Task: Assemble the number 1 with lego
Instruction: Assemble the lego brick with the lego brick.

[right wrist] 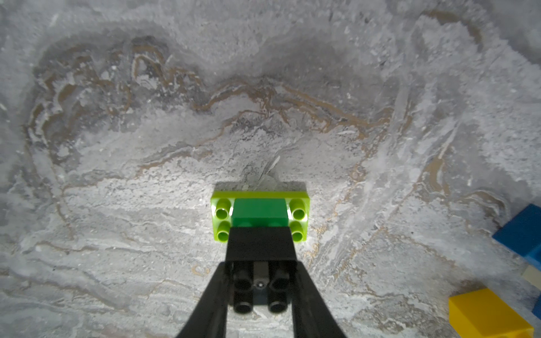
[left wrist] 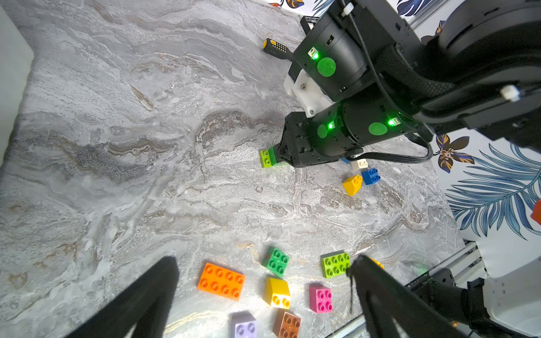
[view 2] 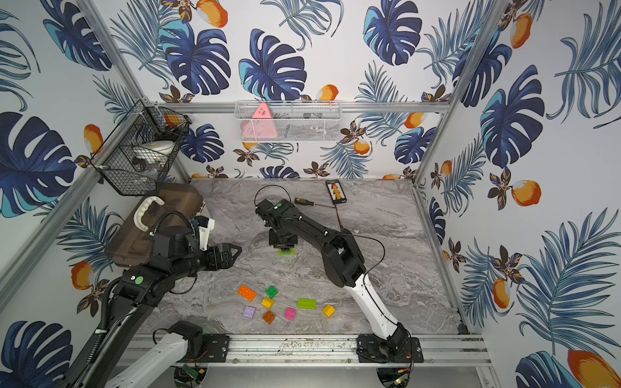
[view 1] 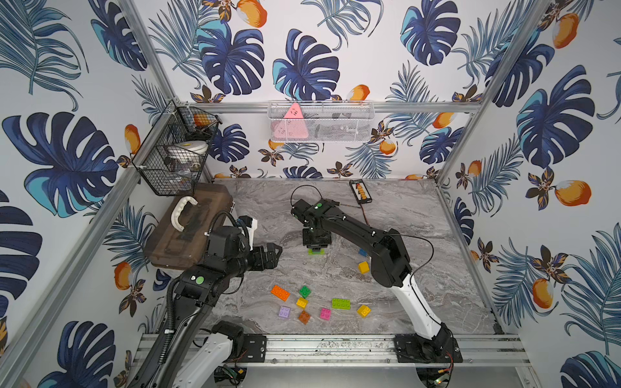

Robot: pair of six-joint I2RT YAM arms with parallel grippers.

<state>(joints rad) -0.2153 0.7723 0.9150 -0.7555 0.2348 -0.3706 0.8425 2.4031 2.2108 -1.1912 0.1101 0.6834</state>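
my right hand (view 1: 316, 244) clamped on a black brick (right wrist: 260, 243), it sits on a green brick (right wrist: 259, 212) stacked on a lime brick (right wrist: 298, 210) mid counter (view 1: 420, 208), my left hand (view 1: 273, 256) spread wide near the left edge, loose bricks (view 1: 340, 303) along the front edge

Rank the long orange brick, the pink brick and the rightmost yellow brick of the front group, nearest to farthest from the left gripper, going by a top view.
Measured from the open left gripper in a top view:
1. long orange brick: left end of the group, closest to the gripper.
2. pink brick: middle of the front row.
3. yellow brick: right end of the group.
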